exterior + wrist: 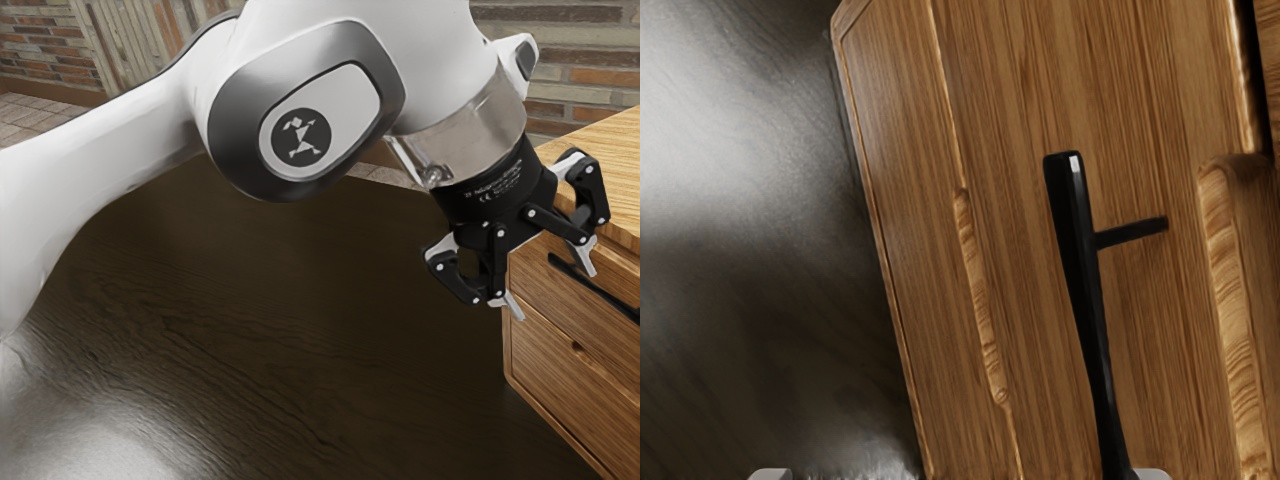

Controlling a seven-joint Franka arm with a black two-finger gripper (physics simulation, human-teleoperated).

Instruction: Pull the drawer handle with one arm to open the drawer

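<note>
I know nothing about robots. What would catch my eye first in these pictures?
The big white arm sweeps in from the exterior view's left. Its black gripper is spread open right at the front of a wooden drawer cabinet at that view's right. In the wrist view, the drawer's slim black handle stands out sharply against the light wood grain, just ahead of the hand.

Cabinet (560, 400) set on table (250, 350), at exterior view's right edge. Upper drawer (575, 300) stacked over lower drawer (565, 385) in cabinet front. Handle (1080, 300) mounted on upper drawer. Gripper (551, 287) held just before cabinet front, at handle level. Arm (120, 190) extended over table from exterior view's left of cabinet. Brick wall (590, 70) seen behind cabinet.
</note>
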